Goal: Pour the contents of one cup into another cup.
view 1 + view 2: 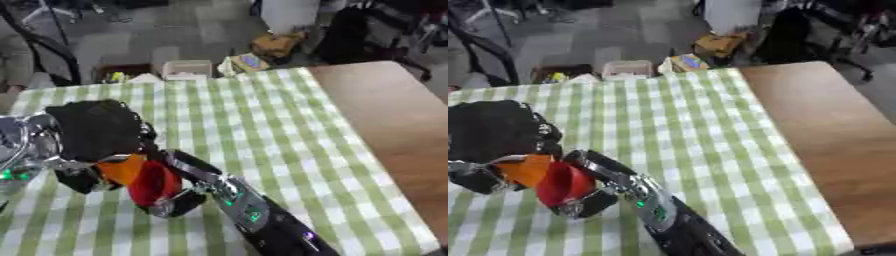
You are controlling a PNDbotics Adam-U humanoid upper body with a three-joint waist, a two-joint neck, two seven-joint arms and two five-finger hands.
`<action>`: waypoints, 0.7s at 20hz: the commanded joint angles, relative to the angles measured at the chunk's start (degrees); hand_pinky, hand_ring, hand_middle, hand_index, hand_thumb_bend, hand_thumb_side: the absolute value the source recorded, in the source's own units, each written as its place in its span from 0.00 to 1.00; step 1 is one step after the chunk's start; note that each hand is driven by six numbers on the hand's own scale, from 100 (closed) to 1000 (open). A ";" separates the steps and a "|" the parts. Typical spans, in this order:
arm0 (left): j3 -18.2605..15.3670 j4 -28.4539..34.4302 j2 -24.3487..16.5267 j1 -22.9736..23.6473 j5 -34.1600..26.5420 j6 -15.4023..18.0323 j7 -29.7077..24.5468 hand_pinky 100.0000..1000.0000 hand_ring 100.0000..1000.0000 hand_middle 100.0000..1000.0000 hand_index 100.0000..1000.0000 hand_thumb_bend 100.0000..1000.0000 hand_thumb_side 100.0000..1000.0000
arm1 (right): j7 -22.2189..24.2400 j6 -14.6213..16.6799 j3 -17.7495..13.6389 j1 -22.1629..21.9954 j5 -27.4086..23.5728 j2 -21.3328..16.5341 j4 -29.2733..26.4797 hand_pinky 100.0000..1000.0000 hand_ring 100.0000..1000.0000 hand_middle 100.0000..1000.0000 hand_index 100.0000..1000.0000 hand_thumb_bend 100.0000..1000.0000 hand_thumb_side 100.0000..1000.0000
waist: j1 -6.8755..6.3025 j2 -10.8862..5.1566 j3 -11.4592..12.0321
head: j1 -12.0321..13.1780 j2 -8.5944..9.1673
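Left hand (pixel 96 131) curled round orange cup (pixel 122 169), right hand (pixel 179 197) holding red cup (pixel 156 184), rims touching, green checked tablecloth (pixel 254 125)

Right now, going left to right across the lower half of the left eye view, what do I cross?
Left hand → orange cup → red cup → right hand → green checked tablecloth → bare wooden tabletop.
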State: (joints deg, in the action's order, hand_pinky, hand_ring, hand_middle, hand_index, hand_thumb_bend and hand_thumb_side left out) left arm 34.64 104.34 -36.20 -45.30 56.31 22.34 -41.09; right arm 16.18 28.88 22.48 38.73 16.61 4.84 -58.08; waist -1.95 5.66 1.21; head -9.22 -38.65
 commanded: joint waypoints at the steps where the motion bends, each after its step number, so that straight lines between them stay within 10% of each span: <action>1: -1.96 -0.06 -0.61 -0.03 -0.25 0.77 -0.38 0.26 0.23 0.21 0.69 0.19 0.05 | -1.12 -0.04 -1.08 0.72 0.88 -0.15 0.36 0.43 0.18 0.17 0.45 0.00 0.00 | -0.01 -0.81 0.10 | -0.04 0.70; 8: -5.06 0.61 -0.57 2.71 -1.47 -2.81 3.66 0.26 0.23 0.22 0.70 0.12 0.05 | -8.73 -0.32 -6.50 0.38 7.91 -0.77 6.37 0.49 0.30 0.25 0.50 0.15 0.01 | 0.12 -0.75 -0.06 | 0.00 1.13; 14: -6.17 0.62 -0.94 3.84 -1.77 -4.09 4.91 0.26 0.22 0.22 0.70 0.09 0.05 | -17.42 -0.18 -9.86 0.47 14.92 -1.35 8.56 0.81 0.66 0.57 0.79 0.64 0.43 | 0.24 -0.68 -0.13 | 0.04 1.27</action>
State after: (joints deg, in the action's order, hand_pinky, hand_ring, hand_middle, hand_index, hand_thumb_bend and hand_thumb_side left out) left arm 29.74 104.34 -36.15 -40.79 54.98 18.53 -36.60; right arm 0.47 28.60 13.39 38.25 29.89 4.07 -49.26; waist -1.64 5.67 1.10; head -9.21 -38.11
